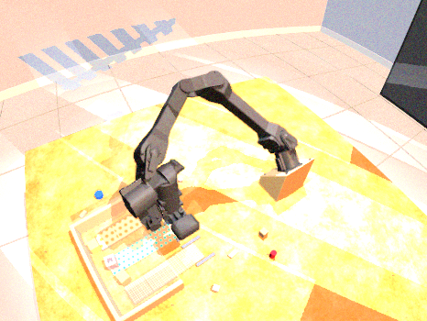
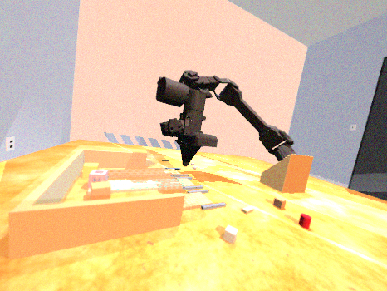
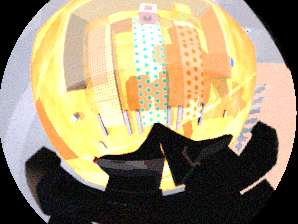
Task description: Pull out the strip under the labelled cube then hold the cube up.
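I held the gripper [image 2: 186, 162] closed on nothing above the strips' near handles. The labelled cube [image 1: 111, 261] sat on the teal-dotted strip [image 1: 137, 253] at its far end. Pull not begun; next, reopen and descend onto that handle.

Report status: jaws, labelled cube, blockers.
Gripper shut, empty, above strip handles. Labelled cube on teal-dotted strip, not pulled. Nothing blocking.

The mottled yellow table [image 1: 348, 238] carries an orange walled tray [image 2: 95, 222], a wedge block [image 1: 289, 181] and perhaps small cubes.
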Controlling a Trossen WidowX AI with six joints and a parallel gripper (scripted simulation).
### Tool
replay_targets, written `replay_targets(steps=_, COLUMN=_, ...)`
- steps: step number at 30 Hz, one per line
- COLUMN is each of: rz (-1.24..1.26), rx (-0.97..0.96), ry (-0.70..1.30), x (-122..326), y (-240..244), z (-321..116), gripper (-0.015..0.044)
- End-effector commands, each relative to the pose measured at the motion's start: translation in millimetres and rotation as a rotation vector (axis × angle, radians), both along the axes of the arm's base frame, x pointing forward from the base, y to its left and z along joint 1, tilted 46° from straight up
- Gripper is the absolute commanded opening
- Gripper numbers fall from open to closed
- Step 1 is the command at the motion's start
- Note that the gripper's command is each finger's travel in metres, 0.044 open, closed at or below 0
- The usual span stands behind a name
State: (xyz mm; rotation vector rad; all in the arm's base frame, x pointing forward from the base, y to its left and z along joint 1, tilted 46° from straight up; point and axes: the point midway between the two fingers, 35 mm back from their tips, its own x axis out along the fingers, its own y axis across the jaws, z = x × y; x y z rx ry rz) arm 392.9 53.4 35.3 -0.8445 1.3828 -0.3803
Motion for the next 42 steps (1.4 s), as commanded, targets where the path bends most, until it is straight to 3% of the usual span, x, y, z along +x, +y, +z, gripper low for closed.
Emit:
replay_targets(steps=1, rz=0.003, rx=-0.001, ry=0.002, x=1.2, y=-4.0, z=-4.5, gripper=0.0)
replay_targets(steps=42, rz=0.002, rx=-0.004, ry=0.001, x=7.2, y=-36.9, z=-32.2, gripper=0.0)
